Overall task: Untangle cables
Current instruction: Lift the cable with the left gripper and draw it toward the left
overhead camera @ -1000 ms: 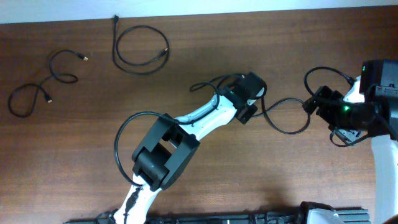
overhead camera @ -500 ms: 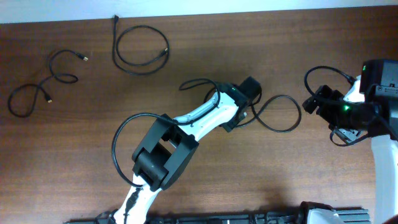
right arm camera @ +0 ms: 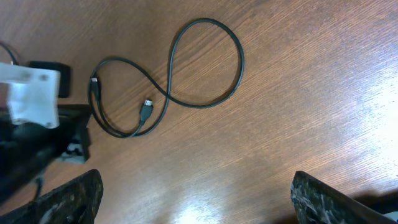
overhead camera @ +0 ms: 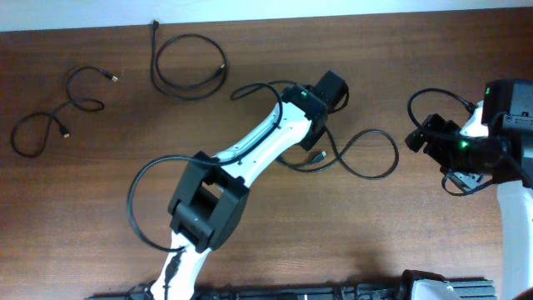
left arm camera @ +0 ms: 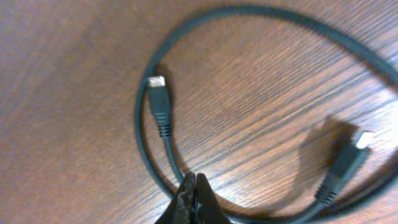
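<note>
**Once the left arm has the cable pinched, draw it out low and slow**

As things stand, your left gripper point(left arm camera: 194, 190) sits just above the middle of the overhead view, fingers pressed together. The wrist view suggests they are shut on nothing, with the cable lying on the table under the tips.

The cable lies on the table point(overhead camera: 416, 242) right of centre. From the right wrist it reads as a figure-eight with one crossing. One plug point(left arm camera: 160, 102) shows in the middle of the left wrist view, and the second plug point(left arm camera: 345, 165) is at its lower right.

Your right gripper point(right arm camera: 196, 190) hangs at the right edge with fingers wide apart, holding nothing, well clear of the cable.

Two more cords look sorted already. A round loop point(overhead camera: 153, 73) lies at upper left and a wavy cord point(overhead camera: 65, 129) at far left, each lying alone.

My read is that the step is opening that crossing. Stay close to the wood so the cord slides instead of swinging. Pull away from the big loop, not across it. Watch the near plug, since it could snag on its own strand. If the loop drags along whole, bring the right gripper down to pin its far side. Don't steer toward the upper-left cords, or you may tangle them again.
</note>
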Robot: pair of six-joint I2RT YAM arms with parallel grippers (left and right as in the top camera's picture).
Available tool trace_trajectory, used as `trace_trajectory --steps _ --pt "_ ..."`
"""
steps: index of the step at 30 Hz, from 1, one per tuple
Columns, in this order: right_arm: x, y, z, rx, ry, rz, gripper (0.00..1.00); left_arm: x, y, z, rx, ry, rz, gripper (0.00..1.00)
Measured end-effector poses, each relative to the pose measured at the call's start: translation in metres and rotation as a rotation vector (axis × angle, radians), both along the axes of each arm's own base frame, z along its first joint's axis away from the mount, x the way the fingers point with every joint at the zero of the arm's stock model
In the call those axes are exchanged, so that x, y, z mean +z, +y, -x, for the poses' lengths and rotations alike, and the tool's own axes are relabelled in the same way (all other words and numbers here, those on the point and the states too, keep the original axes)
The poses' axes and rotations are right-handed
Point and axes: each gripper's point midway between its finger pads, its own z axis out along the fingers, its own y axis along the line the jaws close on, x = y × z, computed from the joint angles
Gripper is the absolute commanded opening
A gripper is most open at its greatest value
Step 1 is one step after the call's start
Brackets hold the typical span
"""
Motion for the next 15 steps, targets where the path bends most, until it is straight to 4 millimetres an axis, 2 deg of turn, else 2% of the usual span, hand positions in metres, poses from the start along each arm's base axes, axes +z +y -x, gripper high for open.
trace_trajectory --steps 2,3,7,12,15 --pt "0.0 0.0 0.0 0.001 0.0 0.0 0.95 0.014 0.0 -0.001 0.035 -0.02 0.034 0.81" --pt "0.0 0.0 0.0 -0.001 0.0 0.0 0.95 0.02 0.002 -0.002 0.061 -0.027 0.049 0.99" --pt "0.0 0.0 0.0 0.0 0.0 0.001 0.95 0.037 0.012 -0.005 0.206 -0.015 0.14 0.99" --pt "0.0 -0.001 0.0 -0.002 0.001 0.004 0.95 0.034 0.02 0.005 0.403 0.203 0.334 0.99" --pt "0.0 -0.001 0.0 -0.002 0.001 0.007 0.95 0.034 0.016 0.012 0.43 0.243 0.352 1.0"
